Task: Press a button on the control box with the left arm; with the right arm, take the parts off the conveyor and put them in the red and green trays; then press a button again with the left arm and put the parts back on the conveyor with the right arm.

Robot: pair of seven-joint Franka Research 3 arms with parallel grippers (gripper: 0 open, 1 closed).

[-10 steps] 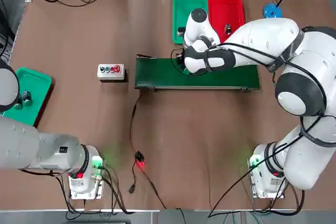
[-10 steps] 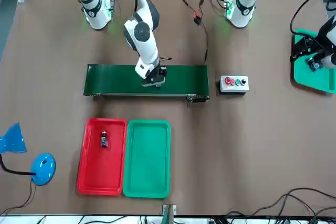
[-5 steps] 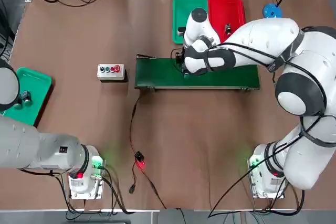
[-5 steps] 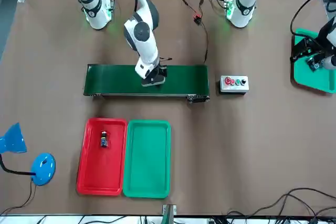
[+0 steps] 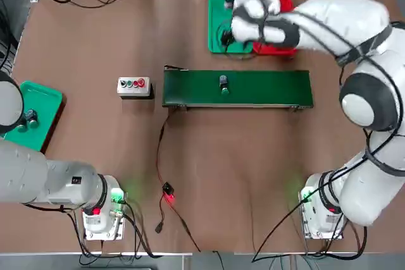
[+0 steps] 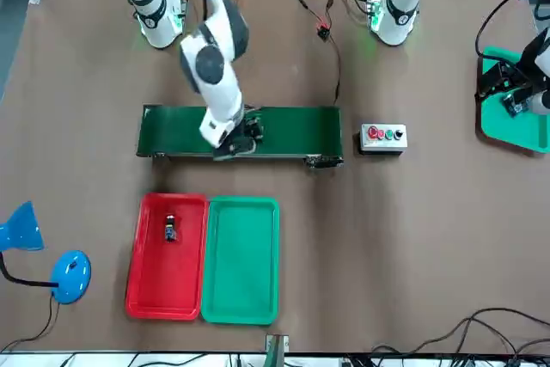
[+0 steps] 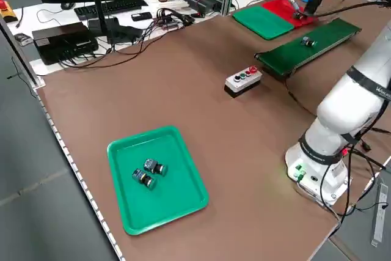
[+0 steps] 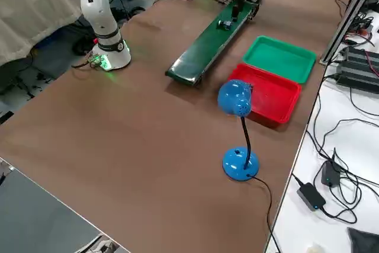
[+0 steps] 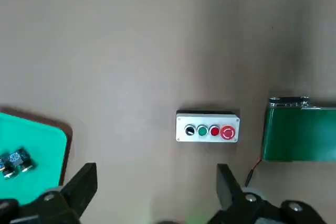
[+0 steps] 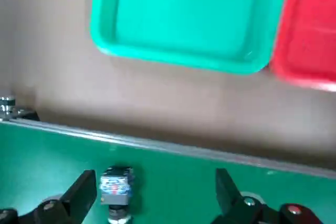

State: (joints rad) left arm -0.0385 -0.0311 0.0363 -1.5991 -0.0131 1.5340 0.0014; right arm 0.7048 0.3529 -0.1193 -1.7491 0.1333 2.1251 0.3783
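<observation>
The right gripper (image 10: 152, 203), which a second ago sat low over the conveyor (image 5: 266, 88), has lifted away and now hangs above the belt's far edge toward the green tray (image 5: 218, 14), its fingers (image 10: 79, 198) spread wide and holding nothing. Left uncovered on the belt is a small part (image 5: 223, 83), lying near the conveyor's middle and slightly toward the control box (image 5: 134, 86); a moment earlier the arm hid that spot from the overhead camera. A second small part (image 6: 170, 229) lies in the red tray (image 6: 146, 290), as before. The left gripper (image 9: 157, 195) stays parked at the robot's left edge of the table (image 5: 95, 42), high over the bare tabletop beside another green tray (image 7: 174, 206) that holds two small parts (image 7: 149, 172), its fingers wide apart and empty.
</observation>
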